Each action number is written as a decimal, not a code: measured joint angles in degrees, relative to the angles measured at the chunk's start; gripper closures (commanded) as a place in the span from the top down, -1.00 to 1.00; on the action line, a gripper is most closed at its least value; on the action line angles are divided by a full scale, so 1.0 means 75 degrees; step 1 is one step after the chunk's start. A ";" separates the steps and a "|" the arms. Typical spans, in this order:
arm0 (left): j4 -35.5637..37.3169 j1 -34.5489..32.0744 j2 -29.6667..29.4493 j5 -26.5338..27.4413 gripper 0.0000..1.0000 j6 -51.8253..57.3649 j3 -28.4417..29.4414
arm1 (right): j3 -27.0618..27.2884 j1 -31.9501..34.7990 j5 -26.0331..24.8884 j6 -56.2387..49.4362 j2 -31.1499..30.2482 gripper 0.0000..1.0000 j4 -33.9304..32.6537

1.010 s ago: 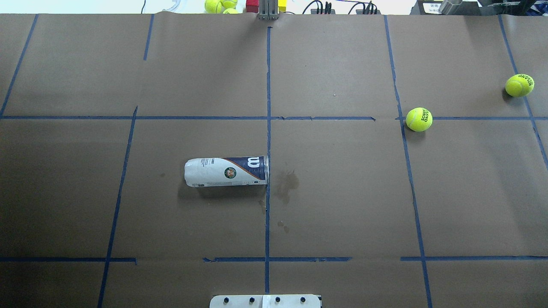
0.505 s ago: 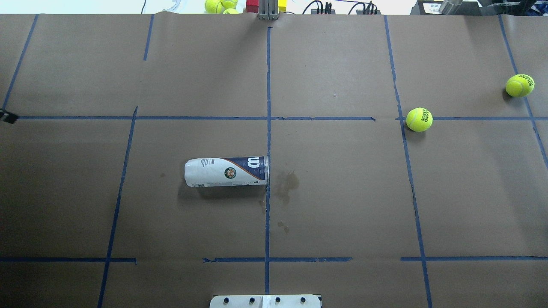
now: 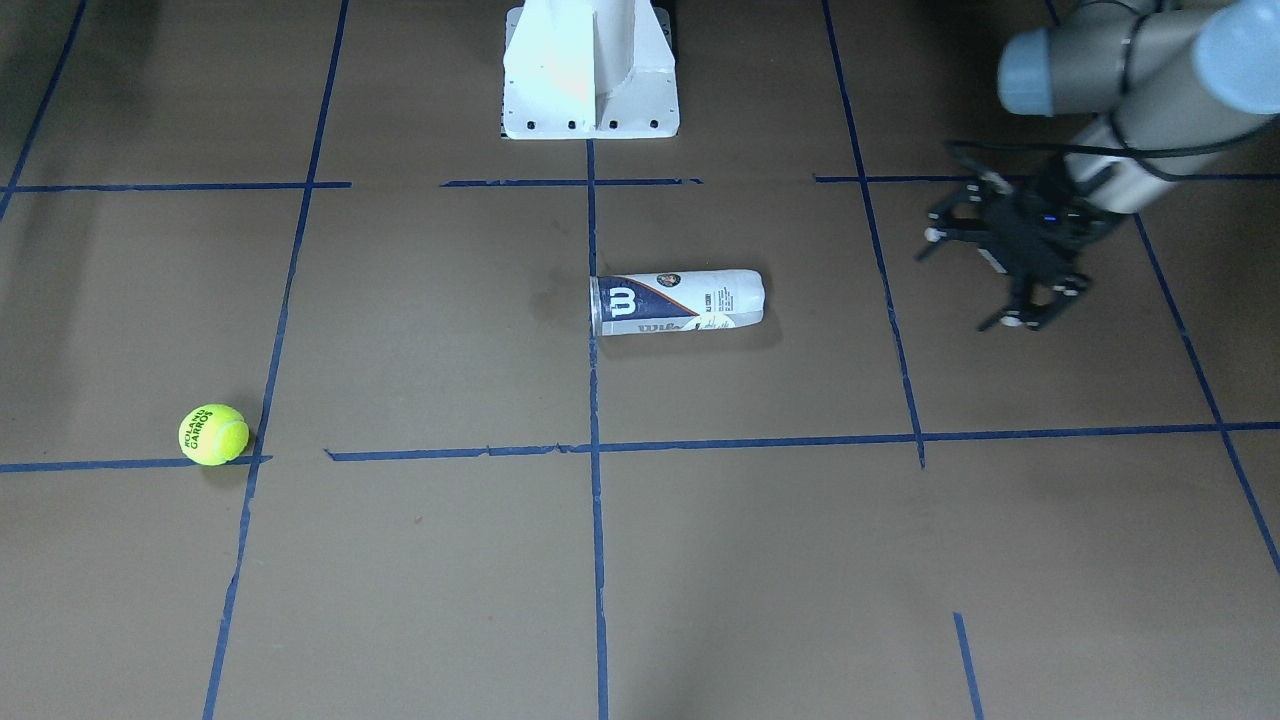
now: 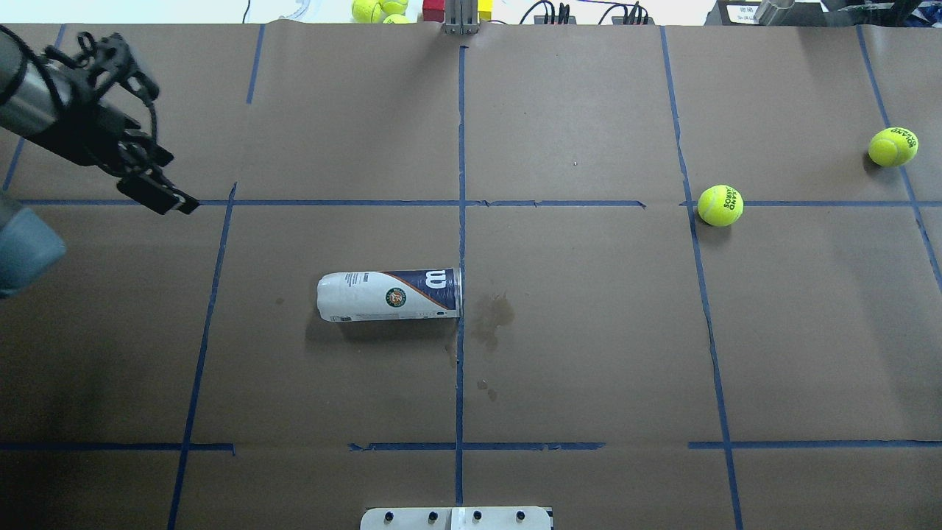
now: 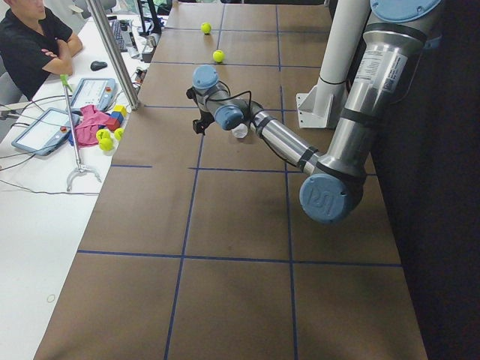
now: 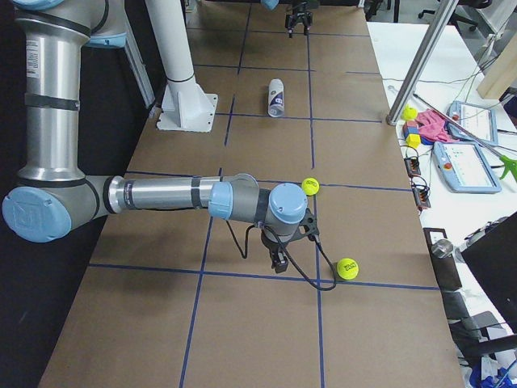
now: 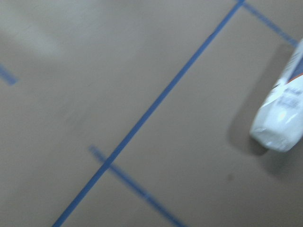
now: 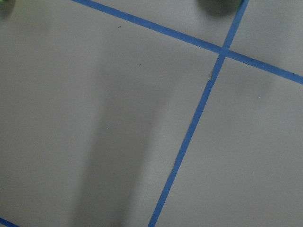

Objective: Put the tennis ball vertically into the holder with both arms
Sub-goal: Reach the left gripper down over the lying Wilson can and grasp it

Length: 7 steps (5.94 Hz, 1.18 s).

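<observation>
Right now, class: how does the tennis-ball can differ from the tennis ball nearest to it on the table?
The can is a cylinder lying on its side; the tennis ball is round. The can is white, navy and orange; the tennis ball is neon yellow-green. Both rest untouched on the brown table.

Caught only a blurred, edge-cropped end of the holder (image 7: 280, 116) from the left wrist; the right gripper (image 6: 279, 263) is wide open.

Brown worktop (image 4: 589, 331) gridded with blue tape (image 4: 460, 147), dark stain (image 4: 493, 313) near its middle, white side table (image 5: 37, 247) alongside — tablets (image 5: 37, 129), pink cloth (image 5: 86, 124), coloured blocks (image 5: 115, 118) — seated person (image 5: 34, 45), arms crossed
</observation>
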 measured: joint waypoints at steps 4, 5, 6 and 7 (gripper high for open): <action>0.0595 0.2042 -0.1568 0.1925 1.00 -0.0601 -0.0107 | 0.0032 0.0004 0.0517 -0.0013 -0.0121 1.00 0.0030; 0.1075 0.2446 -0.2012 0.2278 1.00 -0.0464 -0.0064 | 0.0042 0.0004 0.0592 -0.0019 -0.0147 1.00 0.0036; 0.1769 0.2713 -0.2428 0.2630 1.00 0.0013 -0.0042 | 0.0067 0.0004 0.0613 -0.0018 -0.0155 1.00 0.0037; 0.2202 0.2821 -0.2663 0.2910 0.99 0.0624 0.0058 | 0.0093 0.0004 0.0619 -0.0013 -0.0155 1.00 0.0038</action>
